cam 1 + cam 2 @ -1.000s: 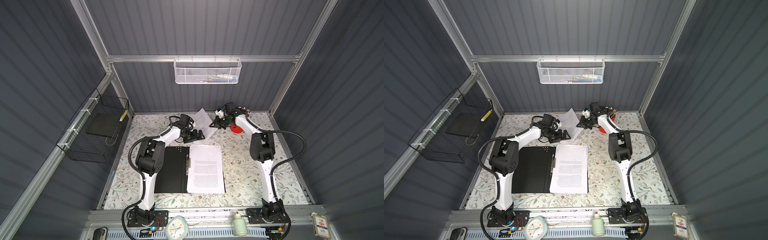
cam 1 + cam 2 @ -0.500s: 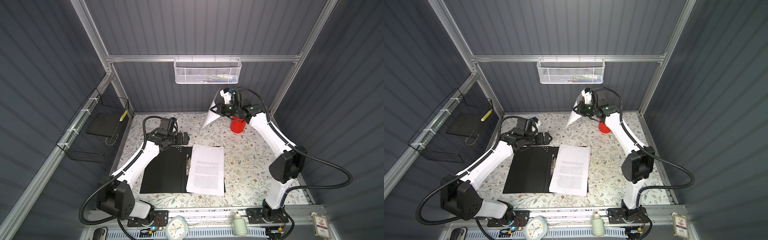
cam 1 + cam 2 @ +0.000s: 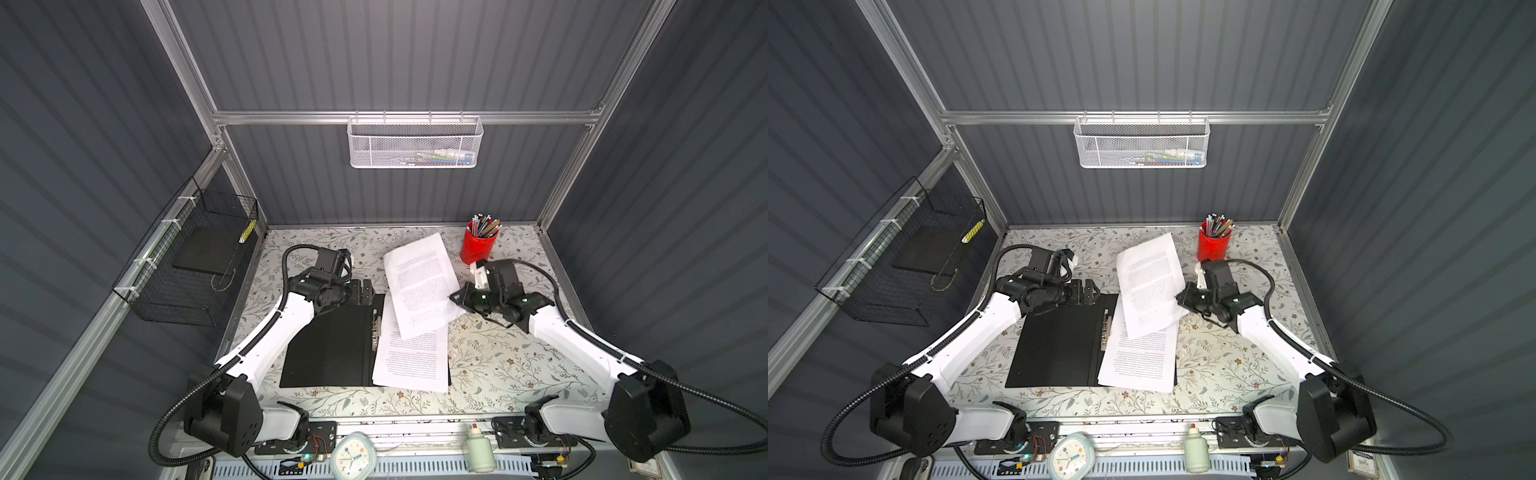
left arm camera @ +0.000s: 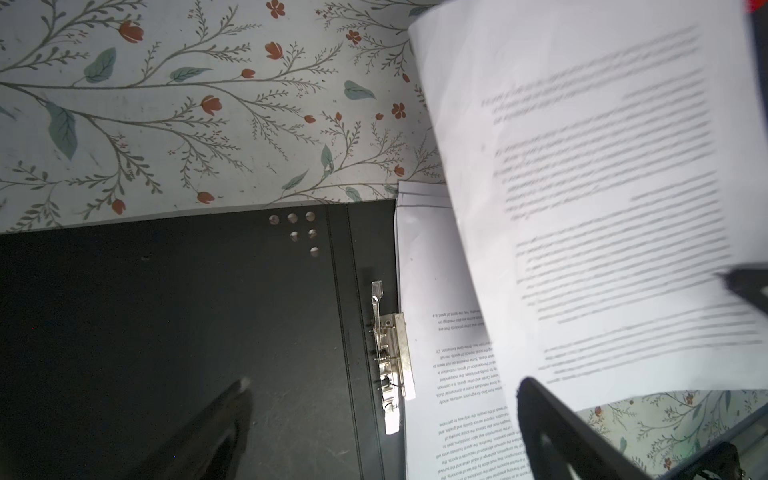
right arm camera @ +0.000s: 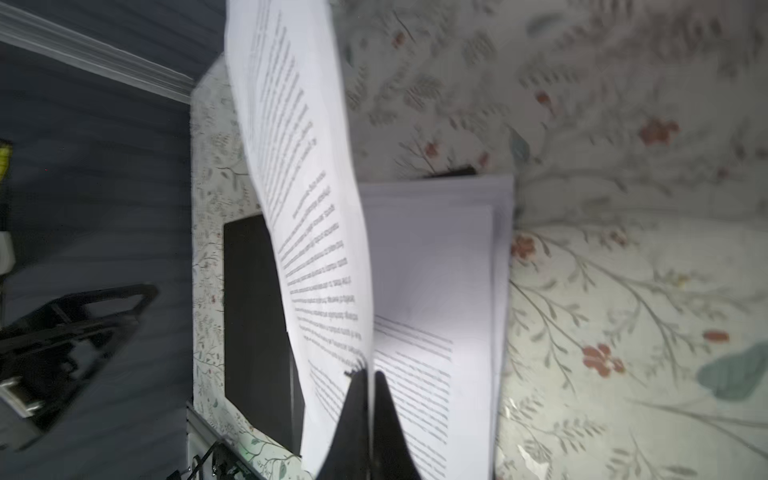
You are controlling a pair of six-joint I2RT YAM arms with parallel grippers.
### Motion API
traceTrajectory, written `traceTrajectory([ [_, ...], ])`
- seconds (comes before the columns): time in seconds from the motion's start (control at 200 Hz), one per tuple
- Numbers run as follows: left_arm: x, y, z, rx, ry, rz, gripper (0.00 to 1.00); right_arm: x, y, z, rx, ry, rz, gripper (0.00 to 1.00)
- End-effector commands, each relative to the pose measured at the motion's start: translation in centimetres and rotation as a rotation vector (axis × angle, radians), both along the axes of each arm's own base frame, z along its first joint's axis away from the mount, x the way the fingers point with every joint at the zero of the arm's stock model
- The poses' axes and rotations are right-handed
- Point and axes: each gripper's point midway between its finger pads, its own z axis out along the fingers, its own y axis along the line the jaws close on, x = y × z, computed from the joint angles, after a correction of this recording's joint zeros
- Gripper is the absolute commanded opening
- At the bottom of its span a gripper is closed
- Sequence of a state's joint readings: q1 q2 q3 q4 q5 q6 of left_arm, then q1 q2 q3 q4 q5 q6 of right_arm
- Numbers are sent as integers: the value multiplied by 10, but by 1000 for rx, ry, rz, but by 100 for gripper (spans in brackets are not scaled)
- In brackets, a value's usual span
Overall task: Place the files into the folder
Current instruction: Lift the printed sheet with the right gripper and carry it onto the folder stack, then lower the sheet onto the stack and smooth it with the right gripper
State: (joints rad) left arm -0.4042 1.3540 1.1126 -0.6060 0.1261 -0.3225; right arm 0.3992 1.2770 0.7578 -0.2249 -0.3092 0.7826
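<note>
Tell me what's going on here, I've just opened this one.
The right gripper is shut on one edge of a printed sheet, holding it at a slant over the open folder. More sheets already lie on the folder's right half, beside the metal clip. The left gripper is open and empty, above the far edge of the folder's bare black left half. The held sheet is not yet laid on the pile.

Flat, open black folder (image 3: 332, 345): inner faces matt, plastic-like. Bright steel spine clip (image 4: 390, 353): bare metal, glossy. White printed paper sheets (image 3: 415, 361): thin, matt, smooth. Floral-patterned bench (image 3: 498, 357): smooth covering, slight sheen. White wall-hung mesh basket (image 3: 415, 143): coated metal wire. Red cylindrical pen pot (image 3: 478, 249): matt finish.
</note>
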Motion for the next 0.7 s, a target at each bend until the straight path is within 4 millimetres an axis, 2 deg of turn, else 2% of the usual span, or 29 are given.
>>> traceTrajectory([
  [0.0,-10,-2,-7,-14,34,-36,100,0,3,-8,52,-19,-107,0],
  [0.18,-12,-2,-12,-15,51,-37,100,-22,0,-37,44,58,-211,0],
  [0.375,-14,-2,-12,-21,52,-39,100,-33,-1,-38,39,56,-276,0],
  [0.695,-16,-6,-13,-35,66,-58,100,-51,25,-46,36,87,-201,0],
])
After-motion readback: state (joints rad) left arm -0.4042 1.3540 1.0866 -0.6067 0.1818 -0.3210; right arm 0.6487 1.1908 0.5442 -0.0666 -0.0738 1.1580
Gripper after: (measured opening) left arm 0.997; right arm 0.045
